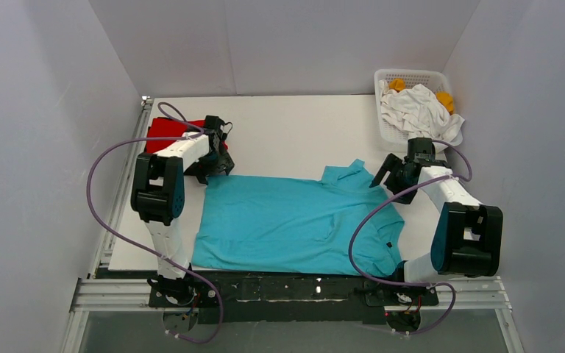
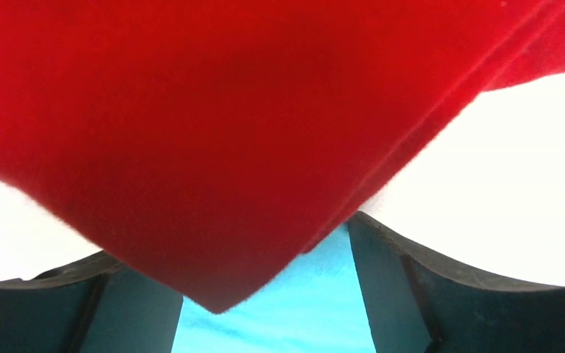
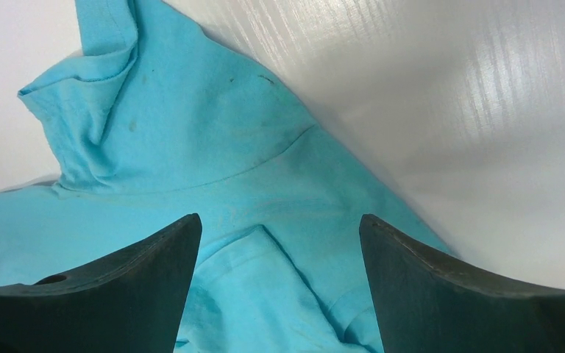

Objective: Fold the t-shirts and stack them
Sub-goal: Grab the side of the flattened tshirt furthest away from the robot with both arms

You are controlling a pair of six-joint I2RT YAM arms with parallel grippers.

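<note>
Turquoise shirt [image 1: 294,220] lies flat, centre frame. Left gripper [image 1: 217,169] and right gripper [image 1: 384,175] sit at its upper corners, jaws apart. Pinch both evenly, clear of red shirt [image 1: 165,134].

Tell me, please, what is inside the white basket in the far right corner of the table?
A crumpled white shirt fills the basket and spills over its near rim. Beside it, orange cloth shows at two spots. Anything under the white shirt is covered.
</note>
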